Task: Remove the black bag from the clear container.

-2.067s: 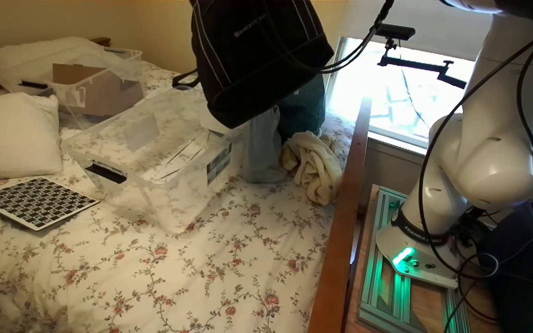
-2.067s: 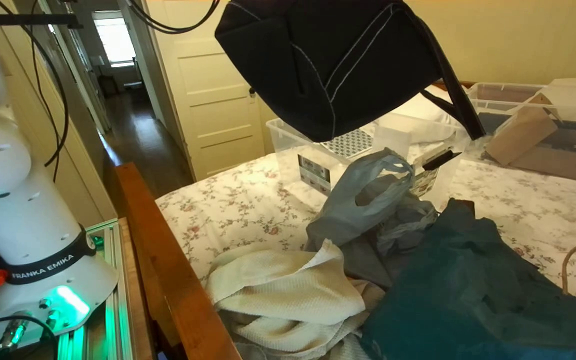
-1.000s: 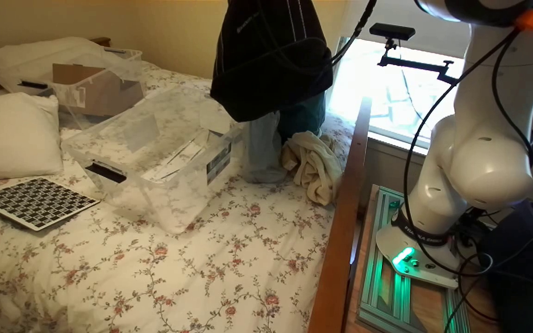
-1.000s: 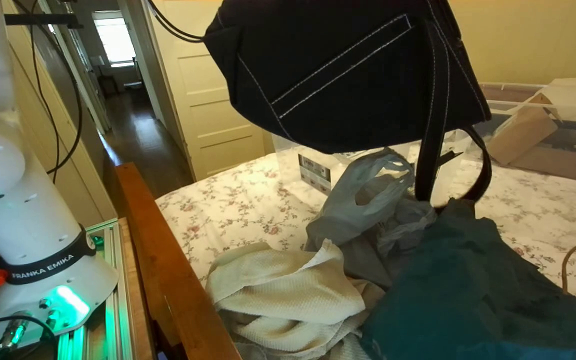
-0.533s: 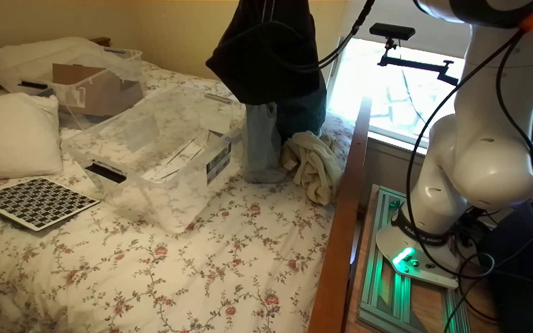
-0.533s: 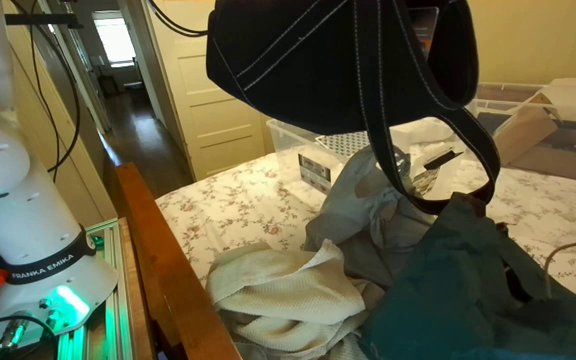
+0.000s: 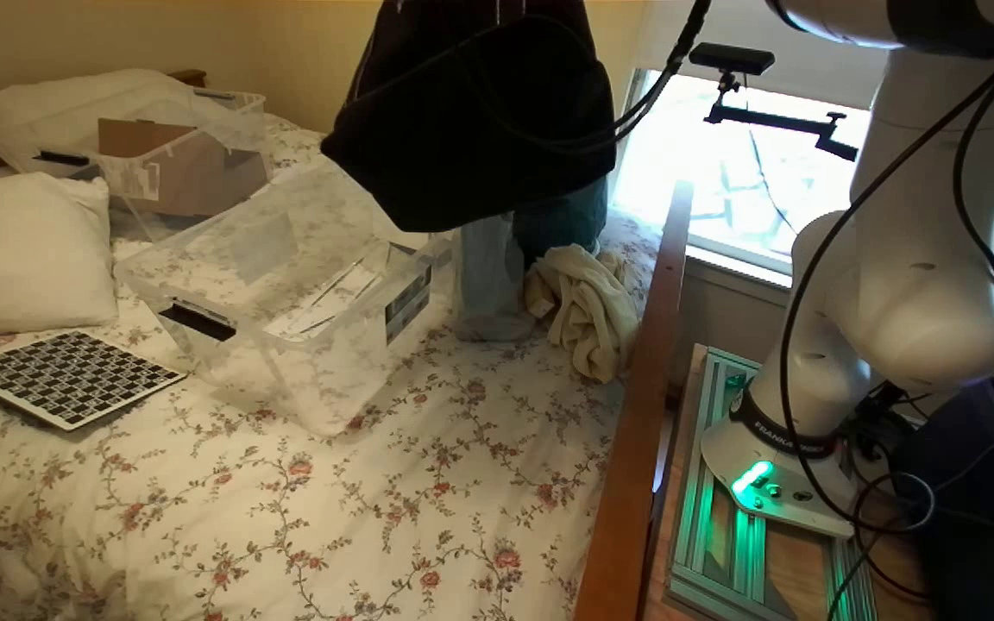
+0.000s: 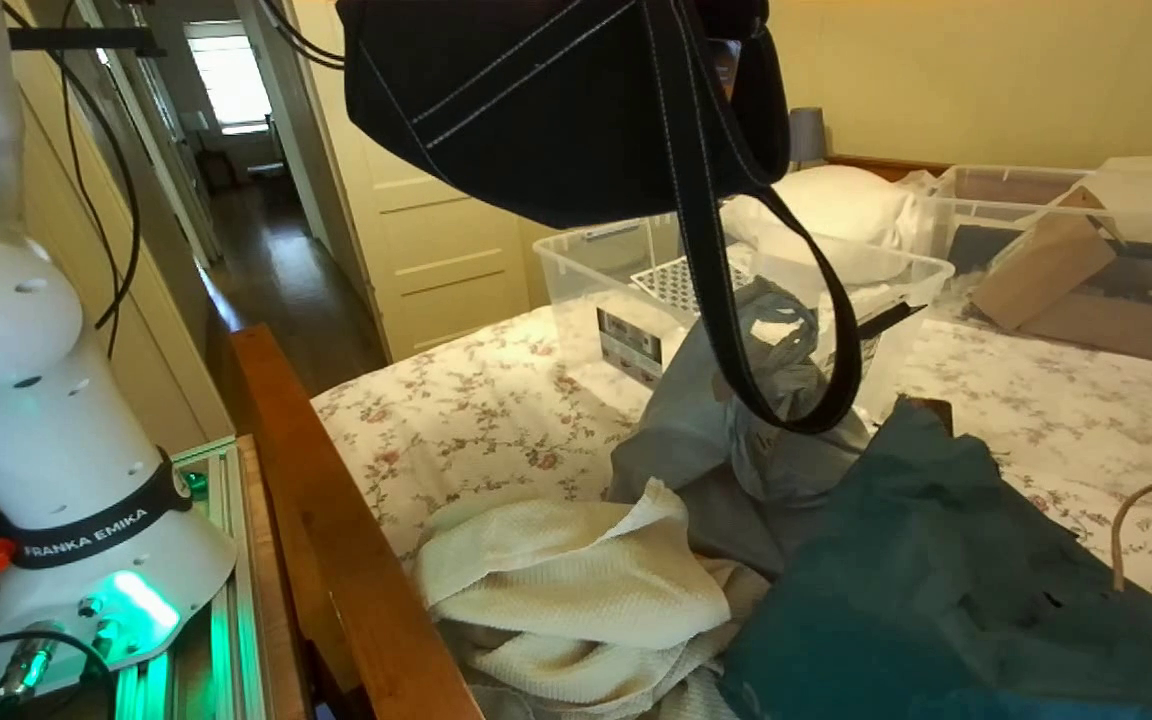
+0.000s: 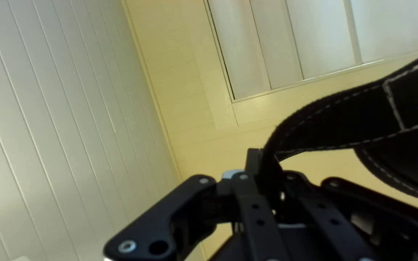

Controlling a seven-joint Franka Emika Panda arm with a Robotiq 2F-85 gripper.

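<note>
The black bag (image 7: pixel 480 129) hangs in the air in both exterior views, its top cut off by the frame edge. Its light stitching shows in an exterior view (image 8: pixel 536 110), where a free strap (image 8: pixel 704 270) loops down. In the wrist view my gripper (image 9: pixel 265 165) is shut on the bag's other strap (image 9: pixel 332 123); the gripper is out of frame in both exterior views. The clear container (image 7: pixel 324 371) stands on the bed, with flat white pieces showing inside. The bag hangs higher than the container (image 8: pixel 586 260), outside it, and partly covers its far end.
A grey plastic bag (image 8: pixel 676 430), a cream cloth (image 8: pixel 586 580) and a teal cloth bundle (image 8: pixel 896 580) lie on the bed near the wooden rail (image 7: pixel 644 414). A second clear bin with a brown cardboard box (image 7: pixel 186 172), a pillow (image 7: pixel 27 254) and a checkered board (image 7: pixel 66 379) are also there.
The bag has turned and swung. In an exterior view it moved right, then back left and looks larger; in an exterior view it moved left, uncovering more of the container.
</note>
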